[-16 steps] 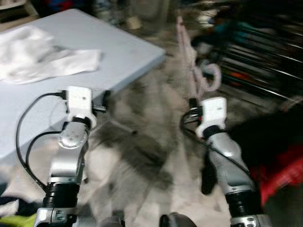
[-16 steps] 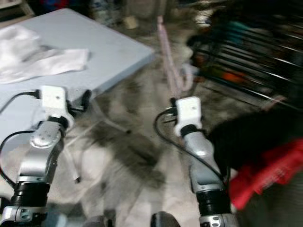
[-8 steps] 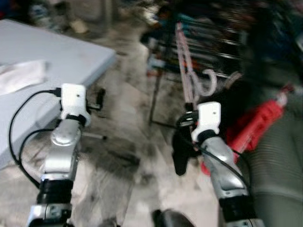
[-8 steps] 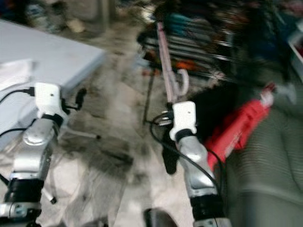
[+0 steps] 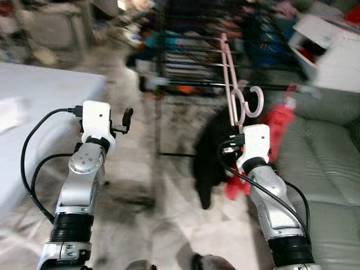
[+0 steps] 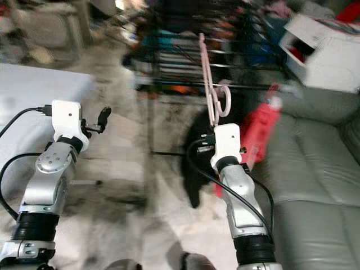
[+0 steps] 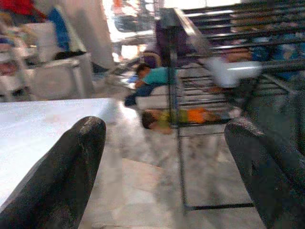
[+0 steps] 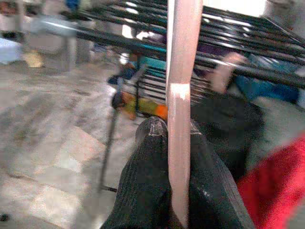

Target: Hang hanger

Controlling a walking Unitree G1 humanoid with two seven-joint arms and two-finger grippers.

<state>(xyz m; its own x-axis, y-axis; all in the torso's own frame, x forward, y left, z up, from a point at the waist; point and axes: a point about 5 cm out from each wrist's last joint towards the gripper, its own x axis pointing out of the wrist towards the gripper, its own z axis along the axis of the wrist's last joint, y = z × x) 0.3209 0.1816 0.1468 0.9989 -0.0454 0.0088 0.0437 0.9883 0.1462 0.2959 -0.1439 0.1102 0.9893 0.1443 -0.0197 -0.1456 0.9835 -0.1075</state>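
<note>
Cluttered room, marbled floor (image 5: 140, 225), views a bit blurred from motion. The whole picture shifts compared with a second ago: the camera turns right, so the pale worktop (image 5: 39, 112) that took up much of the left now sits only at the left edge, and the black drying rack (image 5: 185, 84), earlier far right, stands straight ahead in the middle. A grey sofa (image 5: 332, 169) comes in on the right, with a white box (image 5: 332, 45) behind it at far right.

Left gripper (image 7: 167, 157) is raised beside the worktop, its fingers (image 7: 62, 171) spread wide apart with nothing between them; it looks toward the rack bars.

Dark clothing (image 5: 211, 152) hangs off the rack's near side, red cloth (image 5: 275, 129) just right of it.

Right gripper (image 8: 174, 148) is held up in front of the rack, fingers (image 8: 150, 167) clamped tight on the shaft of the pink hanger (image 5: 236, 90). The hanger stands upright, hook curling at the right side near the gripper, long end pointing up across the rack bars. It is not yet on any bar.

Meaning for the task: the robot now faces the hanging place with the hanger in grip. Likely next is closing in and getting the hook over a rack bar; the hanging clothes near the hook could snag it.
</note>
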